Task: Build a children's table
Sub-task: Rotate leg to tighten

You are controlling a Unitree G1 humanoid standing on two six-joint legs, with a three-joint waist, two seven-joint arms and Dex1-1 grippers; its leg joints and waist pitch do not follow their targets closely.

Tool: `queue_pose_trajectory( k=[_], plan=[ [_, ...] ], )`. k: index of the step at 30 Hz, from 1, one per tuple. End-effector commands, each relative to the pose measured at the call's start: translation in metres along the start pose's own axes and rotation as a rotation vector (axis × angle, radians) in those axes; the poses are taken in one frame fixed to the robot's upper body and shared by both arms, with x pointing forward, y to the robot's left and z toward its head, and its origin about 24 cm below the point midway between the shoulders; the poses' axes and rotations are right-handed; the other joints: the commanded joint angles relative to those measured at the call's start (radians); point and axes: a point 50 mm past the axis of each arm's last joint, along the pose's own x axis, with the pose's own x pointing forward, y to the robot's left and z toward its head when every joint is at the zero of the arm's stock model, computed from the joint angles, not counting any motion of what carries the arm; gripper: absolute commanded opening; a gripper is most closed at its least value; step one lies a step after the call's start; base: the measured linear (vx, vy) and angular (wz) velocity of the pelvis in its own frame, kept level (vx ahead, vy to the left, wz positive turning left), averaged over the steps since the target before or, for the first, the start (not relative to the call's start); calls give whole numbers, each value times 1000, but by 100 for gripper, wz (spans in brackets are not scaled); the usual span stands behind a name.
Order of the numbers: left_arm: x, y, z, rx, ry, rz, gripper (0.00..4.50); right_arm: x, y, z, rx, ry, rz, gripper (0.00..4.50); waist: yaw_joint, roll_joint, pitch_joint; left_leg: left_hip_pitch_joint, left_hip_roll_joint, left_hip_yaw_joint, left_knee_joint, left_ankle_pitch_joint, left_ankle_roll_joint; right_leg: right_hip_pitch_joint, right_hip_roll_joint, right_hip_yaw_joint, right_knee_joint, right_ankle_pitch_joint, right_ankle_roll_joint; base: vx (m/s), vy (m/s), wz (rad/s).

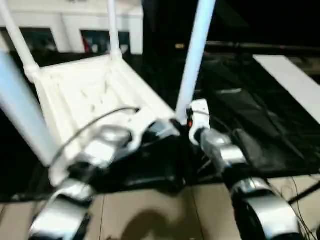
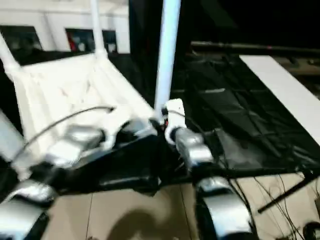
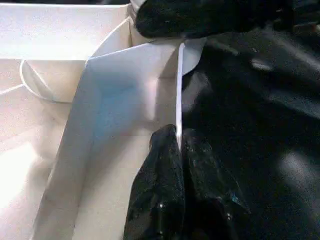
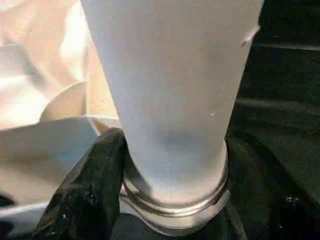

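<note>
The children's table lies upside down and tilted, its white ribbed tabletop (image 1: 85, 95) facing me. Several white legs rise from its corners, one at the far corner (image 1: 113, 30) and one at the near right corner (image 1: 196, 55). My left gripper (image 3: 178, 137) is shut on the tabletop's thin rim (image 3: 178, 90), close to that near right corner. My right gripper (image 4: 172, 165) is shut around the base of the near right leg (image 4: 170, 90). There one black finger (image 4: 90, 200) presses against the leg's collar. In the left eye view both grippers meet at this corner (image 1: 187, 122).
A white cabinet with glass doors (image 1: 70, 20) stands behind the table. Black sheeting (image 1: 250, 115) covers the work table under and to the right of it, with a white board (image 1: 292, 80) at the far right. Tan floor (image 1: 150, 215) and loose cables (image 2: 280, 200) lie near me.
</note>
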Motion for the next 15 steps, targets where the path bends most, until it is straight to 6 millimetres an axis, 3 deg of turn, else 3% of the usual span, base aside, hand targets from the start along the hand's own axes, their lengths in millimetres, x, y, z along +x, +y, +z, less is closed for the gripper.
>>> queue_pose_trajectory(
  k=[1, 5, 6, 7, 8, 10, 11, 15],
  plan=[
    [10, -5, -12, -5, 69, 44, 0, 4, 17, -8, -4, 38, 36, 260, 2, 10, -55, 9, -13, 11, -62, -302, -16, 31, -45, 36, -92, -330, -147, 0, 0, 0],
    [8, -4, -14, 29, 76, 24, 0, 4, 18, 2, -9, -34, 100, 260, 9, 9, -57, 0, -11, 9, -64, -280, -10, 38, -48, 35, -87, -313, -142, 0, 0, 0],
    [6, -3, -15, 33, 80, 23, 0, 4, 18, 7, -11, -68, 123, 316, 10, 6, -56, 0, -11, 10, -64, -280, -9, 38, -48, 35, -88, -316, -141, 0, 0, 0],
    [5, -2, -17, 39, 80, 20, 0, 2, 16, 12, -13, -98, 152, 330, 11, 7, -57, 2, -11, 10, -63, -284, -8, 37, -49, 36, -88, -323, -141, 0, 0, 0],
    [3, -1, -17, 43, 81, 15, 0, 1, 13, 16, -21, -119, 157, 330, 12, 1, -57, 0, -11, 11, -63, -279, -3, 39, -49, 35, -88, -322, -141, 0, 0, 0],
    [-1, 1, -19, 52, 83, 4, 0, -1, 8, 24, -39, -165, 165, 351, 15, 5, -58, -2, -9, 10, -63, -271, 2, 39, -51, 36, -86, -310, -145, 0, 0, 0],
    [-3, 2, -21, 48, 83, -9, 0, -3, 5, 28, -63, -179, 187, 366, 11, 3, -57, -11, -10, 9, -66, -255, 4, 46, -50, 33, -84, -304, -145, 0, 0, 0],
    [-9, 5, -23, 42, 74, -34, 0, -8, -2, 34, -119, -177, 267, 384, 9, 4, -57, -5, -9, 10, -64, -245, 12, 42, -50, 35, -84, -293, -159, 0, 0, 0]
  ],
)
